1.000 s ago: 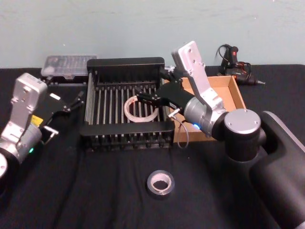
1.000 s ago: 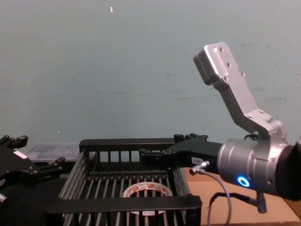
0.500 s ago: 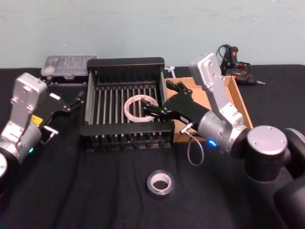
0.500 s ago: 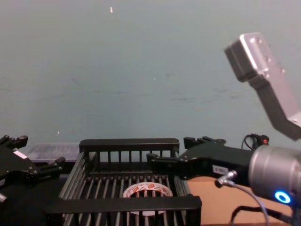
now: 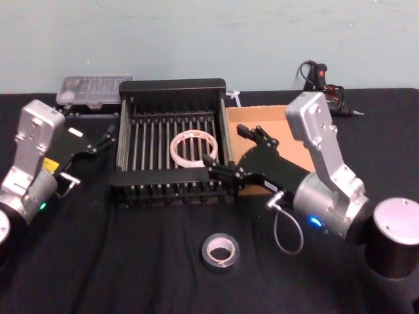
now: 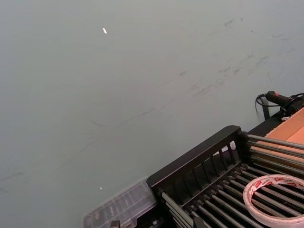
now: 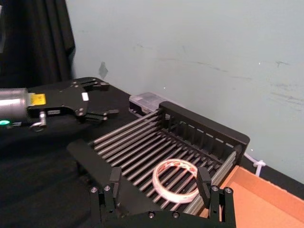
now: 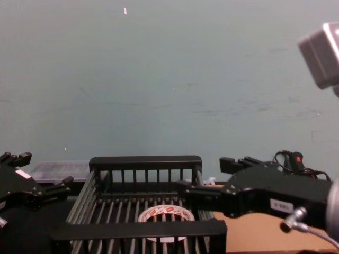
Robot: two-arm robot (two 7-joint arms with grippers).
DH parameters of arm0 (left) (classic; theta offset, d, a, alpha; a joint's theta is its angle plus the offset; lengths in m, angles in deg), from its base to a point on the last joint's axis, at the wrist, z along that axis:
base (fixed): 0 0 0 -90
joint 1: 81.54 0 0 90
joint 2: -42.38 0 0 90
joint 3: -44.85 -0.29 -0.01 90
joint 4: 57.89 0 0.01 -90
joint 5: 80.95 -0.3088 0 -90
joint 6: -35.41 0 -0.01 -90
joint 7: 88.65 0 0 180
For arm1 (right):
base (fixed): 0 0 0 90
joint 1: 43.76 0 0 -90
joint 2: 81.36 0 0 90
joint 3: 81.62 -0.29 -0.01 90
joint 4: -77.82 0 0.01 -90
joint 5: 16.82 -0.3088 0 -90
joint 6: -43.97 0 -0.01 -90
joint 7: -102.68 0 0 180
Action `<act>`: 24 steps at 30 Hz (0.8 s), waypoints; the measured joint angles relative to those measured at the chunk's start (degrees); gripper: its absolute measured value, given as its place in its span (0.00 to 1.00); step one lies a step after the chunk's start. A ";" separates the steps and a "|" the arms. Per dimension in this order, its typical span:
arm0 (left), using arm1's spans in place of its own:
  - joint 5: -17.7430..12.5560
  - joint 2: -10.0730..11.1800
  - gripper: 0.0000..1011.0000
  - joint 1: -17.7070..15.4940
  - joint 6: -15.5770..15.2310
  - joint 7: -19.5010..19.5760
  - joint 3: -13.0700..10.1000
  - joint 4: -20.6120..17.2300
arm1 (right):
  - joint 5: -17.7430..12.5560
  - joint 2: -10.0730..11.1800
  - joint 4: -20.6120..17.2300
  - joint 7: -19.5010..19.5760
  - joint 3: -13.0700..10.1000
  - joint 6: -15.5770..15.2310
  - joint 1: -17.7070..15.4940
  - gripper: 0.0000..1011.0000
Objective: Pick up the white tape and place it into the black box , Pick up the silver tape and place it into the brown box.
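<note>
White tape (image 5: pixel 192 148) already lies flat on the black box (image 5: pixel 171 86) floor — first half done. Right pincer (image 5: pixel 228 152) spread wide, empty, at the box's near right corner, tape just beyond it. Silver tape (image 5: pixel 220 252) sits on the worktop (image 5: pixel 98 261), nearer the robot than that pincer, untouched; brown box (image 5: pixel 243 116) beside the pincer holds nothing. Left pincer (image 5: pixel 108 135) parked, open, empty. Red core print unreadable.
</note>
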 joint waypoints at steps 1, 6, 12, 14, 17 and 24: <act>0.00 0.00 0.99 0.00 0.00 0.00 0.00 0.00 | -0.20 0.30 -0.38 -0.09 -0.07 0.20 -0.40 0.99; 0.00 0.00 0.99 0.00 0.00 0.00 0.00 0.00 | -1.78 2.48 -2.63 -0.93 -0.37 1.34 -2.74 0.99; 0.00 0.00 0.99 0.00 0.00 0.00 0.00 0.00 | -3.32 4.87 -4.33 -2.21 -0.46 2.66 -4.52 0.99; 0.00 0.00 0.99 0.00 0.00 0.00 0.00 0.00 | -3.85 5.96 -5.09 -2.62 -0.51 3.19 -5.35 0.99; 0.00 0.00 0.99 0.00 0.00 0.00 0.00 0.00 | -4.38 7.37 -6.16 -3.05 -0.53 3.73 -6.36 0.99; 0.01 0.00 0.99 0.00 0.00 0.00 0.00 0.00 | -5.69 10.26 -8.02 -4.00 -0.35 3.97 -8.13 0.99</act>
